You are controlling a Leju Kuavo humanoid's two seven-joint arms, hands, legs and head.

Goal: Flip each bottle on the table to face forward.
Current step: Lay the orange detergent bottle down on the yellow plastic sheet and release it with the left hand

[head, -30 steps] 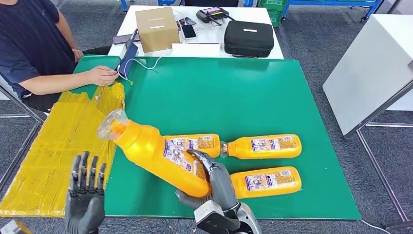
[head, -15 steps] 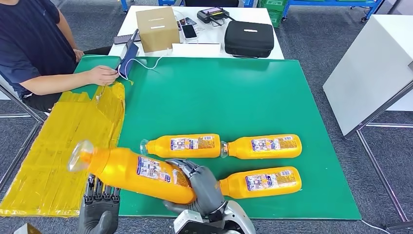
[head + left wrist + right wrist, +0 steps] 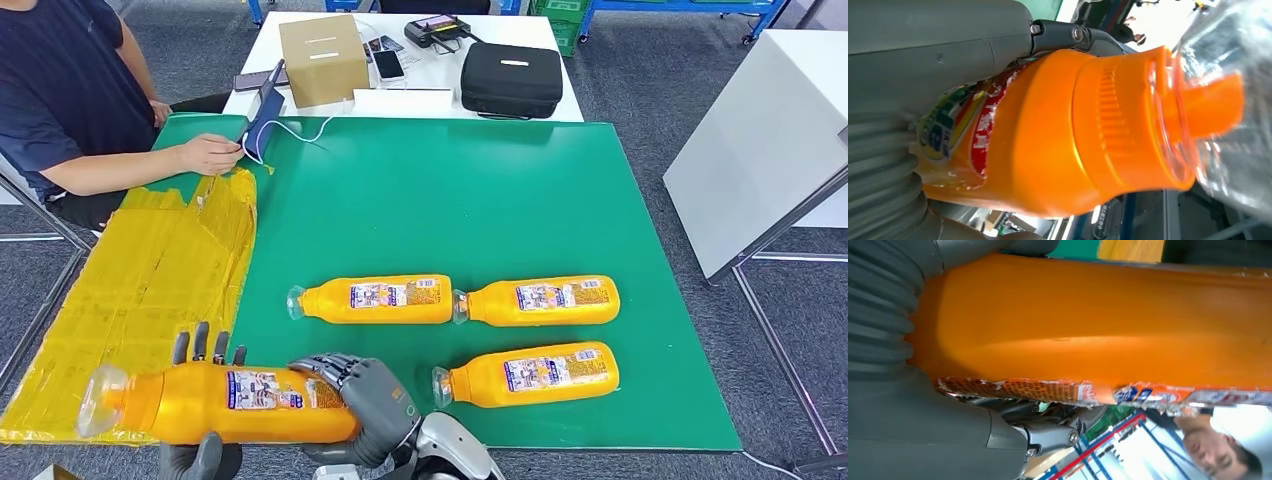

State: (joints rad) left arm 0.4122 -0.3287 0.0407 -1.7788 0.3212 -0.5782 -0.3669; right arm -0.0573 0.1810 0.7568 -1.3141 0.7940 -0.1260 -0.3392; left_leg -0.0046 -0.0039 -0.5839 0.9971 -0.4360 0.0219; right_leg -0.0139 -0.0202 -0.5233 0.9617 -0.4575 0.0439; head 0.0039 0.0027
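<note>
Holding the big orange bottle by its fat end, the right hand has brought it down and over to the robot's left side, so it now lies almost flat in the air at the near edge of the green table. A second ago the bottle pointed up and away, with its clear cap high over the mat. Now the cap sticks out past the left hand, over the yellow taped sheet. The right hand's fingers are wrapped tight around the bottle's bottom part. The left hand has come in under the bottle near its neck; some fingers stick up behind it and the thumb shows in front, but I cannot tell if it is really squeezing. The label faces up toward the camera. Three other bottles lie on the mat beyond the right hand, labels up, caps pointing left. I think the robot is turning this last bottle and getting ready to lay it down like them.
</note>
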